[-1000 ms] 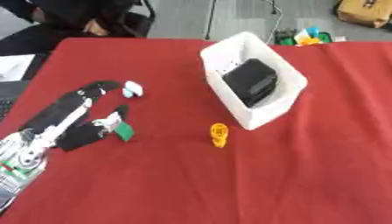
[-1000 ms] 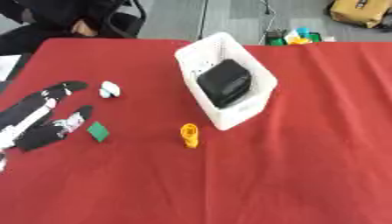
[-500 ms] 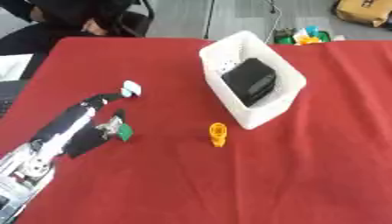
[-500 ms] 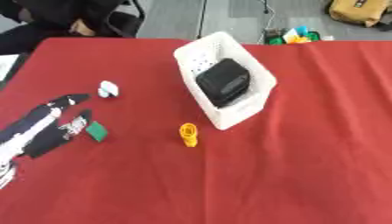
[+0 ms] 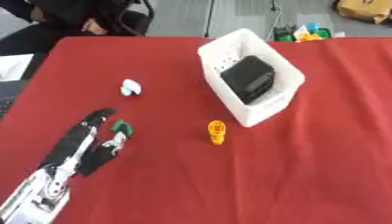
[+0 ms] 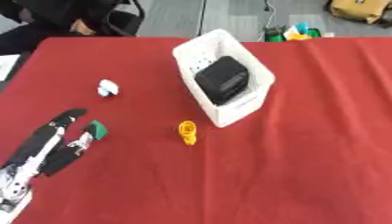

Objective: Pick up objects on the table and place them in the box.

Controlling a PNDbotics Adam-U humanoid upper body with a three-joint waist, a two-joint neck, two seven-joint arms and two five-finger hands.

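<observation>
**Left eye view: left hand lying beside the green piece, box holding 1 black thing**

The left hand (image 5: 80,144) is reaching in from the lower left corner across the red tablecloth (image 5: 306,166), its fingers lying straight and a little spread, pointing up and to the right. It is holding nothing. A small green piece (image 5: 122,127) is sitting just beside the fingertips, at the tip of the thumb — whether anything is touching it, the pictures are not showing clearly.

Further up the cloth, a small white thing (image 5: 130,87) is lying on its own, well apart from the hand. Near the middle of the table a small orange thing (image 5: 217,132) is standing just beside the near corner of the box, not touching it.

The white box (image 5: 279,72) is sitting askew, its long side running from upper left to lower right, with rows of small holes showing in its wall. Inside it a black boxy thing (image 5: 248,79) is lying tilted, filling much of the space.

Beyond the far edge of the table, some bright coloured things (image 6: 295,31) are lying on the grey floor. The right hand is not showing in either view.
</observation>
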